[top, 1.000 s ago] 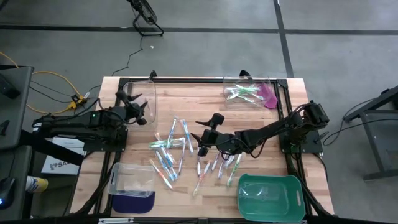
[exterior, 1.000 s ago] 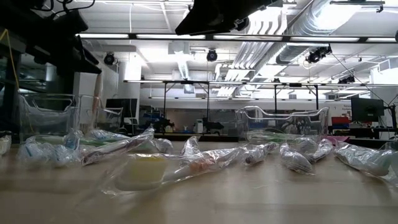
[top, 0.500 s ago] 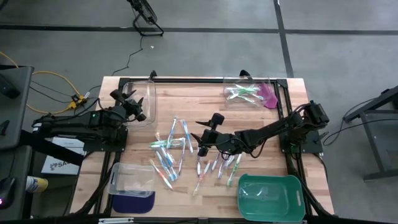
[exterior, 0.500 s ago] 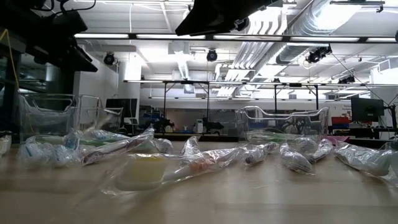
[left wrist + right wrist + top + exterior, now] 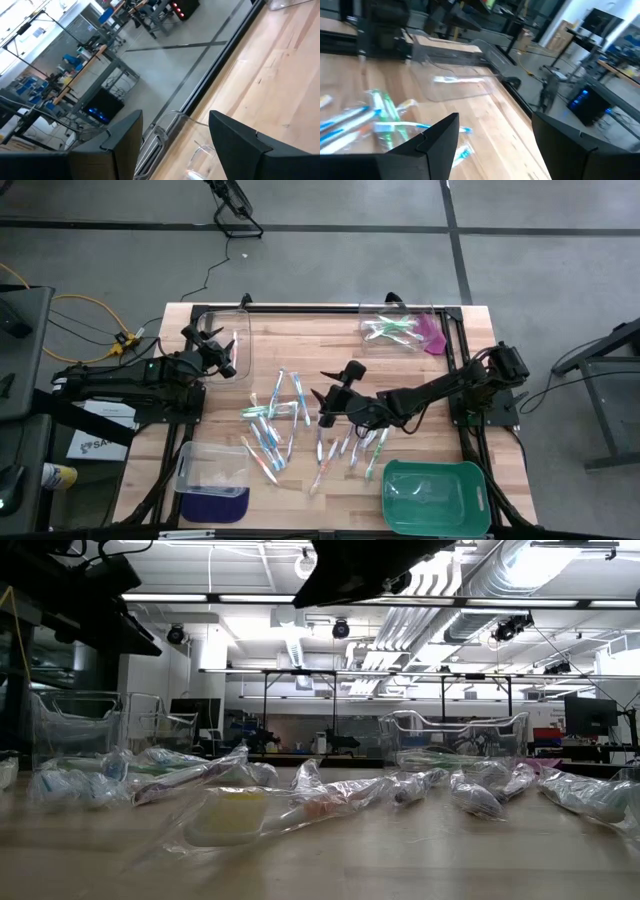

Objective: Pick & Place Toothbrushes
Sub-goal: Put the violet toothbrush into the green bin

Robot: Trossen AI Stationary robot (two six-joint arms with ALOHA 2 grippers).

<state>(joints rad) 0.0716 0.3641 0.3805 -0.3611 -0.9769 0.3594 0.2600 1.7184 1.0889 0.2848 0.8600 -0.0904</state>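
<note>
Dark arm underside (image 5: pixel 370 565) overhangs top centre; a pointed jaw visible. Well below it, wrapped toothbrushes (image 5: pixel 300 802) strewn across wooden table (image 5: pixel 400 860). Clear bins (image 5: pixel 455 735) stand behind the pile, another (image 5: pixel 75 725) far left.

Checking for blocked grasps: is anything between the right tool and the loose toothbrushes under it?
Nothing visible does. The right tool is open over the toothbrushes scattered mid-table, with only bare wood around them. The left tool, also open, sits apart by the clear bin.
</note>
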